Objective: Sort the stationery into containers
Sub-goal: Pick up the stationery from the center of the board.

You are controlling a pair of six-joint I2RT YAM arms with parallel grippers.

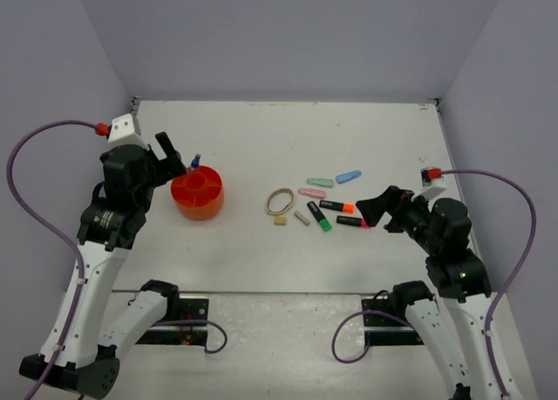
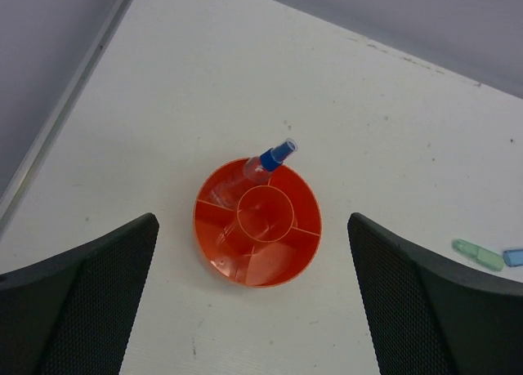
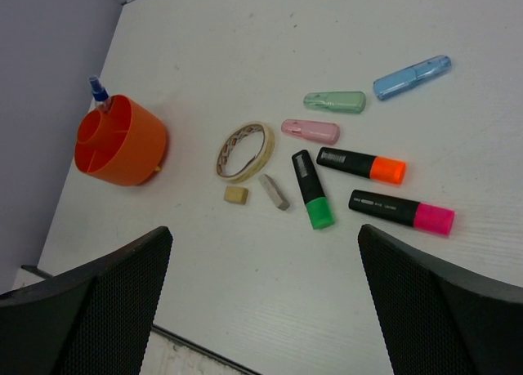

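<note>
The left gripper (image 1: 173,158) hangs with its jaws apart, just left of the orange tub (image 1: 200,206). A blue-capped bottle (image 1: 194,162) leans in the tub, well below the fingertips. The right gripper (image 1: 377,208), also spread, points at the pink highlighter (image 1: 353,221), well above it. Further to its left lie the orange highlighter (image 1: 337,206), the green highlighter (image 1: 319,216) and the band ring (image 1: 280,201).
</note>
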